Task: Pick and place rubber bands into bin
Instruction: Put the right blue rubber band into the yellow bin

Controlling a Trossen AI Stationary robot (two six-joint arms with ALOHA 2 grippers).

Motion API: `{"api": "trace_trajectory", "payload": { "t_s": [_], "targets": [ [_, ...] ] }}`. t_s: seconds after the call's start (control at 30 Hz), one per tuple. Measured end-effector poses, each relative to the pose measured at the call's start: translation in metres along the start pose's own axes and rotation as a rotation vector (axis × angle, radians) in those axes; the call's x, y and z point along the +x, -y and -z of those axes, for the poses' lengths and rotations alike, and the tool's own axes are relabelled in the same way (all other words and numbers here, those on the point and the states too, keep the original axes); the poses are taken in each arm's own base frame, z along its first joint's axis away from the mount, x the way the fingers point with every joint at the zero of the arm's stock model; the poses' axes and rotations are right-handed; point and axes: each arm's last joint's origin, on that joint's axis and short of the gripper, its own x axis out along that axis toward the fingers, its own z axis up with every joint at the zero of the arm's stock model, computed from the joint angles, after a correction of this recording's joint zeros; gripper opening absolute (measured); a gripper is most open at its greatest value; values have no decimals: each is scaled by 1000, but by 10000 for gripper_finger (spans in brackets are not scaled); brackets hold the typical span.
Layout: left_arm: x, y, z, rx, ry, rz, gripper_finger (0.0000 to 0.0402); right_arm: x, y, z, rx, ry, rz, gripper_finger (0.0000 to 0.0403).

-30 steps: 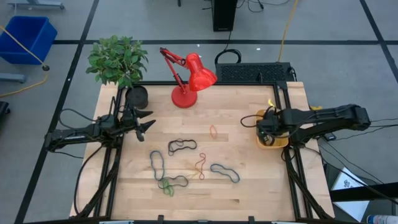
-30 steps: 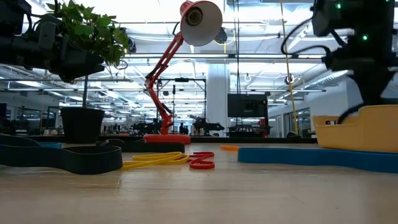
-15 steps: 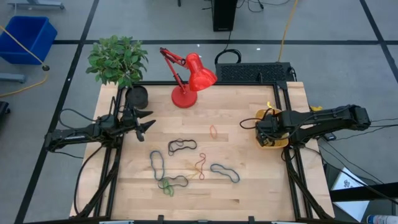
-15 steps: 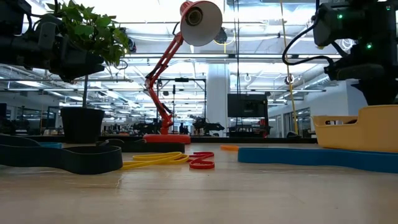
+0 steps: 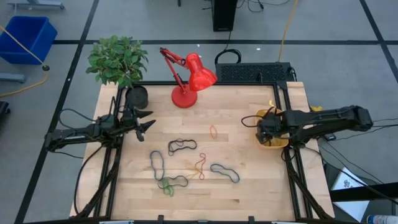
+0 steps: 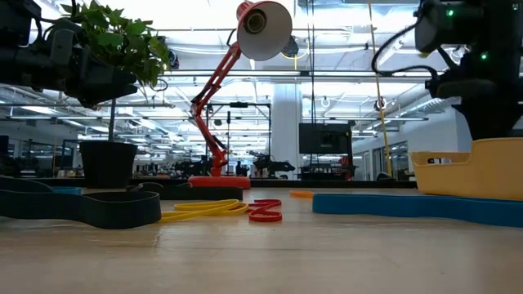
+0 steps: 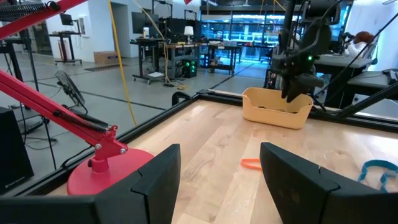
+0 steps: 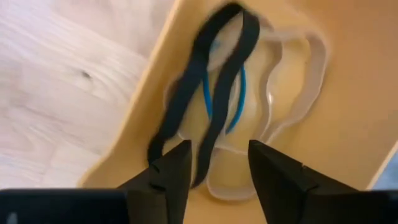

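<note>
The yellow-orange bin point(image 5: 273, 142) stands at the table's right edge. My right gripper point(image 8: 217, 180) hangs open over it, fingers pointing down into it. Inside lie a black rubber band point(image 8: 211, 81), a thin blue one point(image 8: 239, 106) and a pale one point(image 8: 311, 81). Several more rubber bands lie flat on the table's middle: a small orange one point(image 5: 213, 131), a black one point(image 5: 181, 146), a red one point(image 5: 200, 165) and a dark blue one point(image 5: 224, 172). My left gripper point(image 7: 221, 180) waits open above the table's far left part. My right gripper stands open with the near end of the black band point(image 8: 180, 162) running close past one finger point(image 8: 168, 171). I cannot tell whether the finger touches it. The band's other end lies against the bin's inner wall.
A red desk lamp point(image 5: 186, 78) and a potted plant point(image 5: 118, 62) stand along the table's far edge. Two more dark and green bands point(image 5: 165, 177) lie near the front left. Bare wood lies between the bands and the bin.
My right gripper has opened while staying over the bin. My left arm has kept still, and the bands on the table lie as before.
</note>
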Motion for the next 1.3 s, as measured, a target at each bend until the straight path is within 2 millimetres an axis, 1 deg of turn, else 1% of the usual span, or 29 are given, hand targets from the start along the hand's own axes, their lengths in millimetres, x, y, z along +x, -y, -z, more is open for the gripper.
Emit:
{"api": "trace_trajectory", "payload": {
  "t_s": [0.07, 0.13, 0.2, 0.27, 0.4, 0.5, 0.57, 0.63, 0.73, 0.87, 1.0, 1.13, 1.3],
  "targets": [
    [0, 0, 0, -1, 0, 0, 228, -5, -1, -2, 8, 55, -61, 160],
    [0, 0, 0, -1, 0, 0, 228, -14, -5, -6, -11, 121, -163, 159],
    [0, 0, 0, -1, 0, 0, 228, -23, -10, -10, -56, 195, -291, 157],
    [0, 0, 0, -2, 0, 0, 228, -34, -17, -15, -105, 274, -457, 156],
    [0, 0, 0, -3, 0, 1, 228, -59, -30, -26, -183, 488, -746, 159],
    [0, 0, 0, -4, 0, 1, 228, -80, -39, -31, -318, 668, -927, 161],
    [0, 0, 0, -4, 0, 1, 228, -90, -45, -32, -415, 773, -1007, 160],
    [0, 0, 0, -5, 0, 1, 228, -97, -51, -31, -464, 853, -1049, 155],
    [0, 0, 0, -7, 0, 1, 228, -100, -61, -30, -521, 912, -1078, 145],
    [0, 0, 0, -7, -1, 2, 228, -93, -79, -24, -637, 919, -1045, 132],
    [0, 0, 0, -7, 0, 2, 228, -76, -100, -14, -724, 877, -950, 122],
    [0, 0, 0, -7, 0, 2, 228, -53, -124, -2, -822, 774, -895, 118],
    [0, 0, 0, -7, 0, 2, 228, -17, -150, 11, -915, 644, -800, 118]
  ]
}}
